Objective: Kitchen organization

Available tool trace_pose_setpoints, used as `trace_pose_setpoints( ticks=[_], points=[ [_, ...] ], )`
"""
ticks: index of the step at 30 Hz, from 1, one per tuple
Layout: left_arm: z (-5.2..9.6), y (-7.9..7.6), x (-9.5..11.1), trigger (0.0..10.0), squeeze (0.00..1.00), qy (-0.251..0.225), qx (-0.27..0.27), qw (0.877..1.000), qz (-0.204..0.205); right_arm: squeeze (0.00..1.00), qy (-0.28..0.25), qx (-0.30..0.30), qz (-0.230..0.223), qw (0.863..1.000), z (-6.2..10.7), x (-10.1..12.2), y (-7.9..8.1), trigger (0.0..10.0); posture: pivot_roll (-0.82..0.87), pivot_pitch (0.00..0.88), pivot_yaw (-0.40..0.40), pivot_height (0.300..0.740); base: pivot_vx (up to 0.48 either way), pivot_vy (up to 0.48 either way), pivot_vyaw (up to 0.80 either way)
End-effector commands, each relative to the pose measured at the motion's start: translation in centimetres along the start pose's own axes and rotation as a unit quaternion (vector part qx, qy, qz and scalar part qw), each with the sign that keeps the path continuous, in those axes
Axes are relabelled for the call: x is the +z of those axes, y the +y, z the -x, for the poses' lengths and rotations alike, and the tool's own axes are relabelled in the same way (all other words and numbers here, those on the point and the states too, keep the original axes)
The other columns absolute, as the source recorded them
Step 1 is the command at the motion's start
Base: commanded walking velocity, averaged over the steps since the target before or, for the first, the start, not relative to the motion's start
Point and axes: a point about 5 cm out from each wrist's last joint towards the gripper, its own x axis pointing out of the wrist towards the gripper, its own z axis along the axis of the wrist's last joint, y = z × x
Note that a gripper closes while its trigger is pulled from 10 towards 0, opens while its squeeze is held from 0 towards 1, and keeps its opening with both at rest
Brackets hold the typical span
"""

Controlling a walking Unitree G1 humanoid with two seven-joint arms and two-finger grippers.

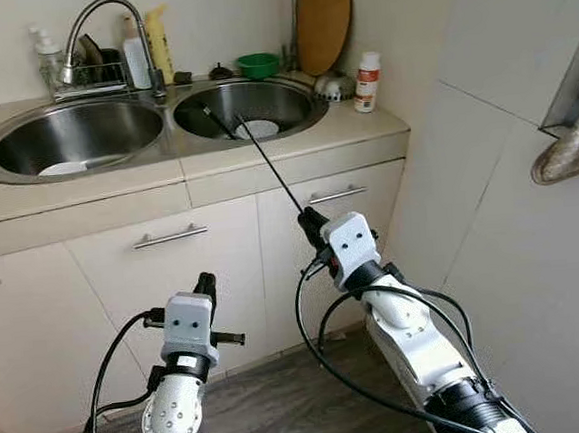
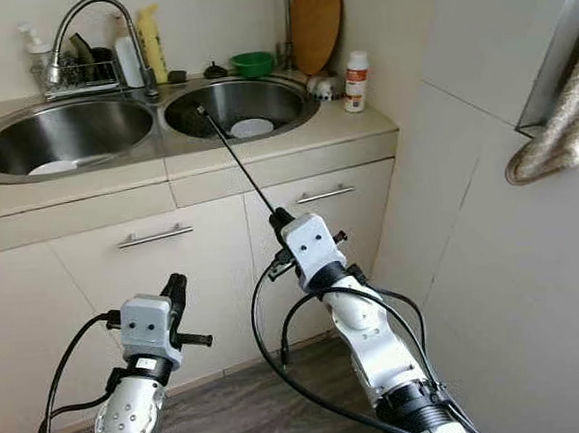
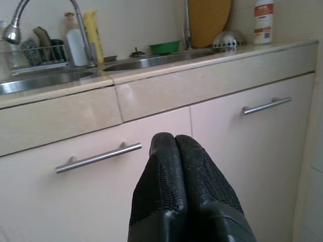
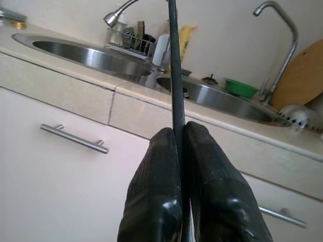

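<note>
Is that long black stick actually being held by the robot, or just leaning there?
Held. The right gripper is shut on the thin black rod; its far end reaches over the right sink basin.

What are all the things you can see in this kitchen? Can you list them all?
sink basins: two, steel, in the counter
taps: two, silver, behind the basins
rack: one, wire, behind left basin
yellow bottle: one, by the left tap
green bowl: one, behind right basin
cutting board: one, wooden, against the wall
white bottle: one, red-labelled, counter corner
long stick: one, black, reaching toward right basin
towel: one, beige, hanging right
left hand: shut, empty
right hand: shut on the stick
</note>
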Motion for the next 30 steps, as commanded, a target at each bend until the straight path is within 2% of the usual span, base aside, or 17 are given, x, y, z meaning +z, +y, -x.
trace_pose_setpoints(
  ticks=[1,14,15,18,22,28,30],
  points=[
    [0.0,0.1,0.2,10.0,0.0,0.0,0.004,1.0,-0.003,0.0,-0.01,0.001,0.0,1.0,-0.3,0.4,-0.1,10.0,0.02,0.0,-0.042,0.74,0.0,0.0,0.0],
    [-0.3,-0.2,0.3,10.0,0.0,0.0,-0.012,1.0,0.0,0.0,-0.01,-0.016,-0.005,1.0,0.0,0.3,-0.1,10.0,-0.01,0.0,-0.014,0.74,0.0,0.0,0.0],
    [-0.5,-0.3,0.4,10.0,0.0,-0.003,-0.016,1.0,0.0,0.0,-0.009,-0.012,0.01,1.0,0.0,0.3,-0.1,10.0,-0.01,0.0,-0.011,0.74,0.0,0.0,0.0],
    [-0.7,-0.4,0.5,10.0,0.0,-0.005,-0.018,1.0,0.0,0.0,-0.012,-0.011,0.018,1.0,0.1,0.4,-0.1,10.0,-0.01,0.0,-0.008,0.74,0.0,0.0,0.0],
    [-1.1,-0.4,0.7,10.0,0.0,-0.01,-0.021,1.0,0.001,0.0,-0.017,-0.015,0.038,0.999,0.0,0.6,-0.3,10.0,-0.02,0.0,-0.003,0.74,0.0,0.0,0.74],
    [-1.6,-0.5,1.2,10.0,0.0,-0.022,-0.024,0.999,0.003,0.0,-0.023,-0.032,0.027,0.999,0.0,0.8,-0.7,10.0,-0.02,0.0,-0.001,0.74,0.0,0.0,0.74],
    [-1.7,-0.6,1.4,10.0,0.0,-0.027,-0.027,0.999,0.004,0.0,-0.028,-0.048,0.015,0.998,-0.2,1.1,-1.3,10.0,-0.03,0.0,0.002,0.74,0.122,0.0,0.0]
  ],
)
